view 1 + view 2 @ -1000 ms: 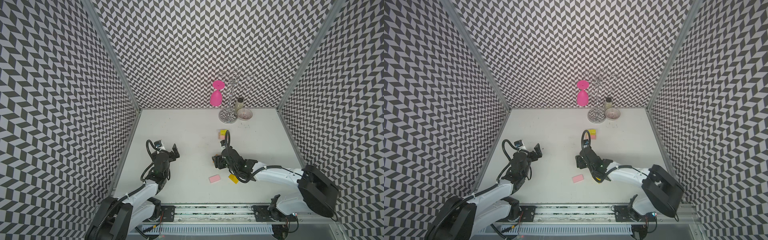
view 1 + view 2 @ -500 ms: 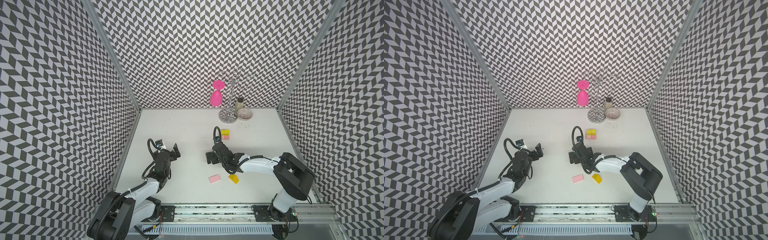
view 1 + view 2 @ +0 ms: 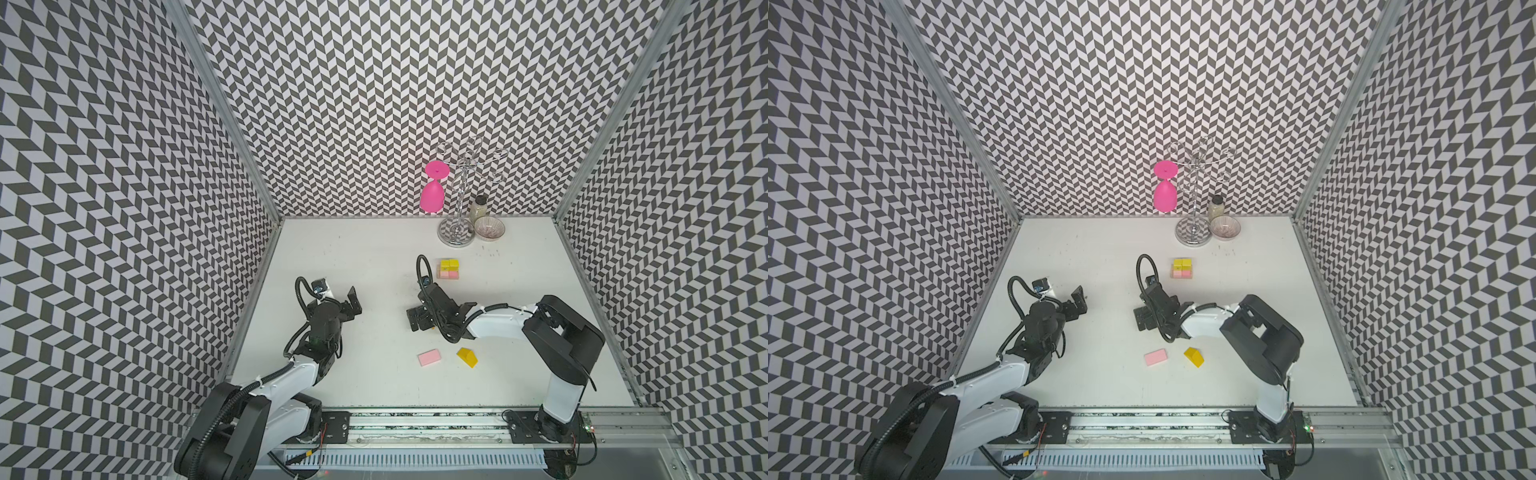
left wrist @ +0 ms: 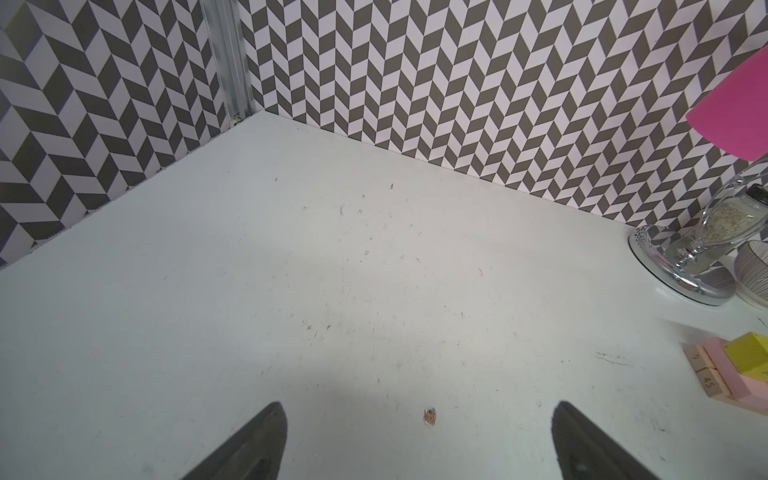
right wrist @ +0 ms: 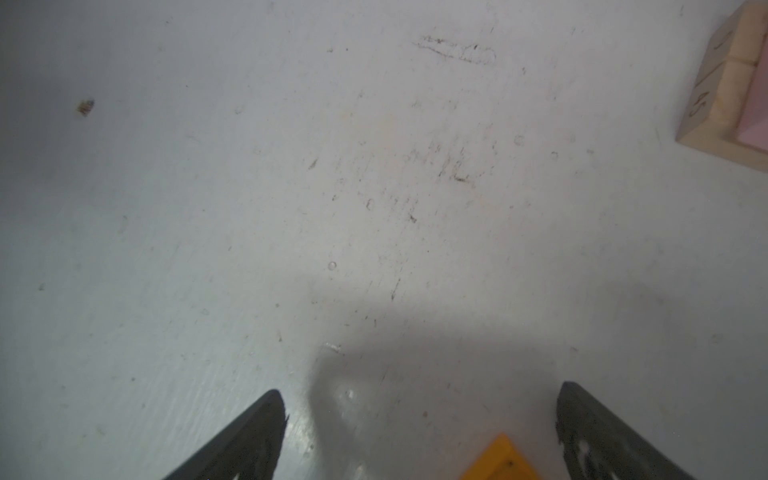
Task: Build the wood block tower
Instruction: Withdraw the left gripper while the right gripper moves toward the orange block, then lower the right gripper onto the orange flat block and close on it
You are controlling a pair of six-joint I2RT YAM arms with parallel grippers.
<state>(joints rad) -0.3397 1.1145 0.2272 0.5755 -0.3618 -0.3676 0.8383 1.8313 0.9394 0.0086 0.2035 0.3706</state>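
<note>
- Tan wood makes the base of the tower point(image 3: 448, 271): plain bars laid side by side, with numbers printed on their ends. Pale pink blocks sit on them, and yellow cubes sit on the far half of the pink layer.
- It stands on the white, scuffed worktop point(image 3: 353, 249), between the right arm and the chrome wire stand point(image 3: 456, 235), and touches neither.
- Nearer the front rail lie two loose painted pieces, close together but apart. One is a flat pink block point(image 3: 429, 357). The other is a yellow roof-shaped piece point(image 3: 467, 357) lying on its side.
- At the back, a glossy magenta goblet point(image 3: 433, 192) hangs upside down from the stand. A small jar point(image 3: 478, 207) and a striped bowl point(image 3: 489, 228) stand just beside the stand's round foot.
- The right end effector point(image 5: 419, 399) is low over the worktop with its dark fingers spread wide. A corner of an orange block point(image 5: 500, 461) shows between them, clear of both fingers as far as the wrist view shows.
- The left end effector point(image 4: 419, 407) is also spread wide and grips nothing. It points toward the far left corner, well apart from every block.
</note>
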